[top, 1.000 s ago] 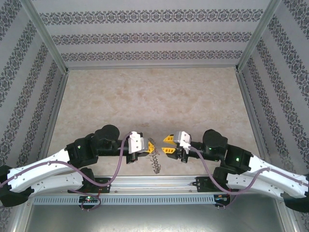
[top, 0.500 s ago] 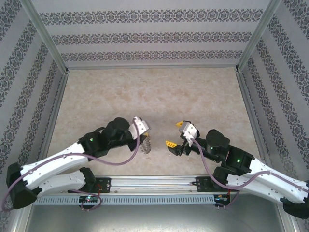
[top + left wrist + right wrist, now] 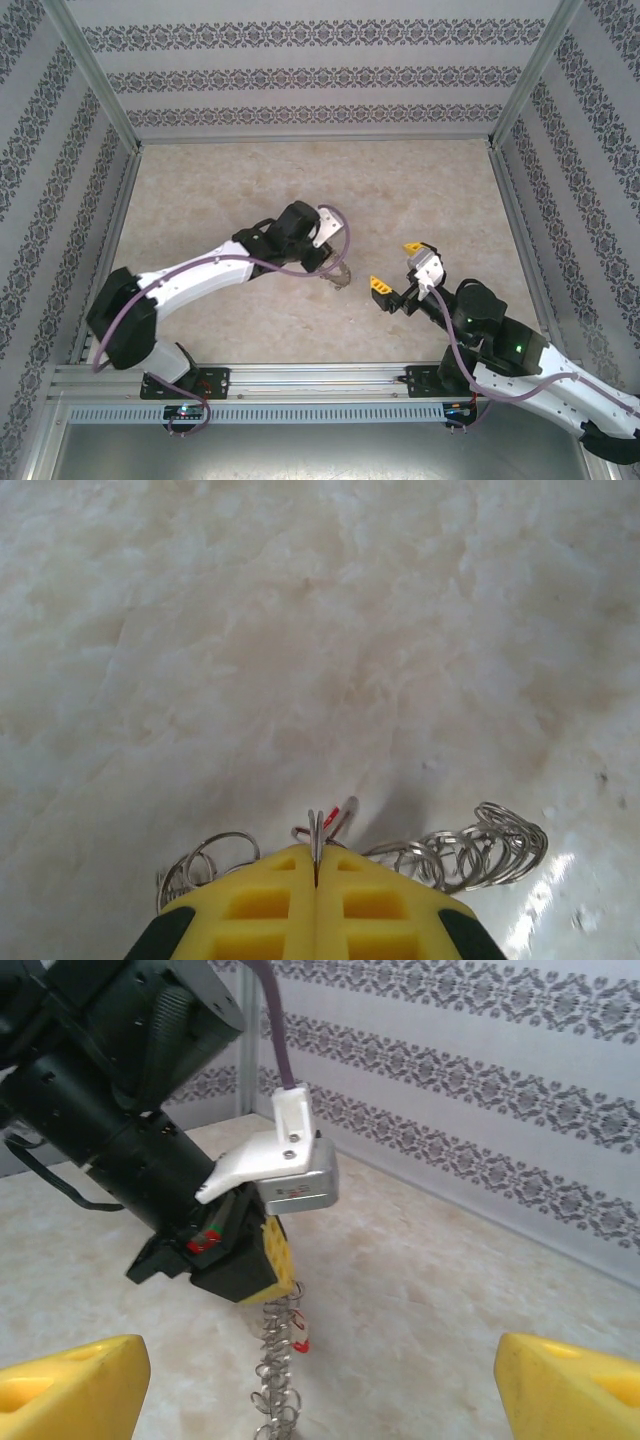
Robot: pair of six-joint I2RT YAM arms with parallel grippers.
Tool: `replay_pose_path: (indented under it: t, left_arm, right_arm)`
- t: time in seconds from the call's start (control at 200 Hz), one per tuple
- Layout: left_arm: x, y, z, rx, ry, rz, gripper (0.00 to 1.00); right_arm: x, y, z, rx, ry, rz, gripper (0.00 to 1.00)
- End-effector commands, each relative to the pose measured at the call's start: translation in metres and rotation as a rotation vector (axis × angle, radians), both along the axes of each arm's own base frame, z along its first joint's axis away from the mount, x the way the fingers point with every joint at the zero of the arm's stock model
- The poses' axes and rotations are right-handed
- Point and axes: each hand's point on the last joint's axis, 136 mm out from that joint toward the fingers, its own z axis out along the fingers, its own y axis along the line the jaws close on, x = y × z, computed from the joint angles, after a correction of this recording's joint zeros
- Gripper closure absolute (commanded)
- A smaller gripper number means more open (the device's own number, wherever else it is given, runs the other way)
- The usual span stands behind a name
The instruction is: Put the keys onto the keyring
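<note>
keyring (image 3: 470,850): we see thin bare metal wire, bright and polished, glinting on its loops.
key (image 3: 330,817): among the keyring's loops we see a glossy red head; its material we cannot tell.
left gripper (image 3: 316,865): above the keyring, its fingers (image 3: 270,910) look to us like smooth matt yellow plastic.
right gripper (image 3: 394,266): facing the keyring, its fingers (image 3: 70,1385) show the same matt yellow plastic.
table (image 3: 200,630): under the keyring we see a smooth marble-look top with a soft sheen.
walls (image 3: 500,1080): behind the keyring, a matt patterned covering; paper or cloth, we cannot tell.
frame rail (image 3: 100,90): well left of the keyring, dull silvery metal.
</note>
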Motion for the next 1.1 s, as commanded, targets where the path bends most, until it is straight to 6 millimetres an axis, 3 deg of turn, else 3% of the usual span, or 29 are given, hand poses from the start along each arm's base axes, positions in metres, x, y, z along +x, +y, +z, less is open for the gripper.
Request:
replay_pose_path:
  t: [0.0, 0.11, 0.33, 0.475, 0.505, 0.585, 0.779, 1.014, 1.099]
  left_arm:
    - [0.025, -0.014, 0.0, -0.027, 0.027, 0.023, 1.0]
    - [0.046, -0.028, -0.015, 0.0, 0.065, 0.029, 1.0]
    - [0.085, -0.047, -0.073, 0.107, 0.169, 0.042, 1.0]
    - [0.098, -0.054, -0.097, 0.105, 0.212, 0.062, 1.0]
    - [0.098, -0.056, -0.101, 0.1, 0.22, 0.063, 1.0]
    - [0.097, -0.058, -0.108, 0.087, 0.242, 0.071, 1.0]
    - [0.093, -0.058, -0.109, 0.06, 0.258, 0.077, 0.84]
    - [0.077, -0.05, -0.075, 0.0, 0.229, 0.065, 0.56]
    - [0.062, -0.041, -0.052, -0.041, 0.209, 0.057, 0.3]
  right_arm:
    - [0.009, -0.014, -0.001, 0.002, -0.006, -0.091, 0.1]
    - [0.012, -0.016, -0.002, -0.004, -0.005, -0.107, 0.1]
    - [0.016, -0.017, -0.004, -0.017, 0.0, -0.13, 0.09]
    - [0.016, -0.013, -0.006, -0.028, 0.005, -0.109, 0.08]
    - [0.016, -0.012, -0.007, -0.034, 0.008, -0.108, 0.03]
    - [0.019, -0.012, -0.01, -0.05, 0.016, -0.121, 0.02]
    - [0.021, -0.007, -0.013, -0.066, 0.025, -0.114, 0.02]
    - [0.027, -0.018, -0.016, -0.061, 0.049, -0.184, 0.02]
    - [0.03, -0.028, -0.021, -0.059, 0.068, -0.239, 0.02]
